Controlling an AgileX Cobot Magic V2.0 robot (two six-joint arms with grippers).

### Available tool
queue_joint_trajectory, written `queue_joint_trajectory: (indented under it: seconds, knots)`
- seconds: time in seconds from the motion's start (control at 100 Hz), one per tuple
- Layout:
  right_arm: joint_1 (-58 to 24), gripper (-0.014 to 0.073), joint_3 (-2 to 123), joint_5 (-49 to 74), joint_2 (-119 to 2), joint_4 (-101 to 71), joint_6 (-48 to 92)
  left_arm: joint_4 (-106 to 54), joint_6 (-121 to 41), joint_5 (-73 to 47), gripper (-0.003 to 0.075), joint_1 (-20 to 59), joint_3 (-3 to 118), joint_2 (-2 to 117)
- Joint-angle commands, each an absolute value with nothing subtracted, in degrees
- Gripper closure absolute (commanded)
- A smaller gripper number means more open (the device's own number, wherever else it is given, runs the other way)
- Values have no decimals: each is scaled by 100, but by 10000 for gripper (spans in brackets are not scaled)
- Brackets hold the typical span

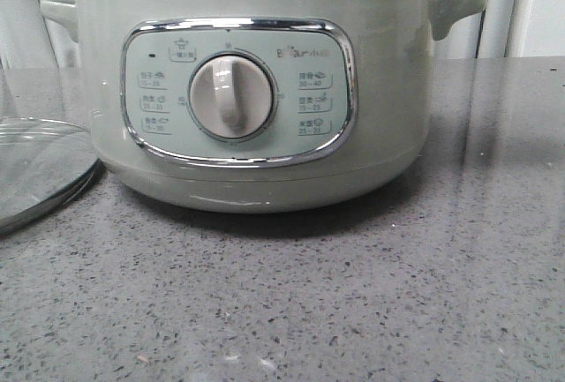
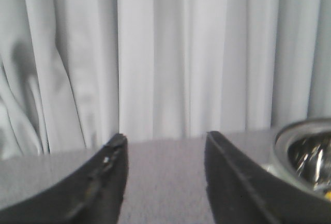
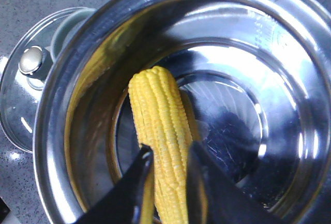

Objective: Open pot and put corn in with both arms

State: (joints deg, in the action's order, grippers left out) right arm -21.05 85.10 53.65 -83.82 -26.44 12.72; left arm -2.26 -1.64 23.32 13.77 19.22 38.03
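Glass lid (image 1: 40,170) lies flat on the grey speckled table (image 1: 353,303), just beside the pot (image 1: 256,91) on its left-arm side, knob (image 3: 31,60) up. Pale curtain (image 2: 165,53) hangs behind. Pot is open. Right gripper (image 3: 168,180) hangs over the pot's mouth, pointing down, fingers closed on the corn (image 3: 160,141), whose cob sits inside the steel bowl. Left gripper (image 2: 165,167) hovers level near the pot's rim, jaws spread wide, nothing between them.
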Motion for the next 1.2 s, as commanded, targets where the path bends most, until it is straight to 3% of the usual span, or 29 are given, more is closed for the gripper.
queue_joint_trajectory:
  seconds: [0.0,0.2,0.49,0.94,1.19]
  knots:
    - [-2096,656,8725,5025,-7922,-2567,1397,-246,-105,2400,541,1358,2109,3213]
    - [-2096,657,8702,4986,-7352,-1872,1397,-246,-105,1429,743,1358,2109,1929]
    - [-2096,657,7591,3357,-6309,-1204,1412,-246,-105,429,741,1358,2109,739]
    - [-2096,657,3235,-315,-3877,-1130,1412,-252,-105,-447,741,1358,2094,629]
    - [-2096,657,1775,-725,-2695,-1115,1412,-252,-105,-467,741,1358,2094,629]
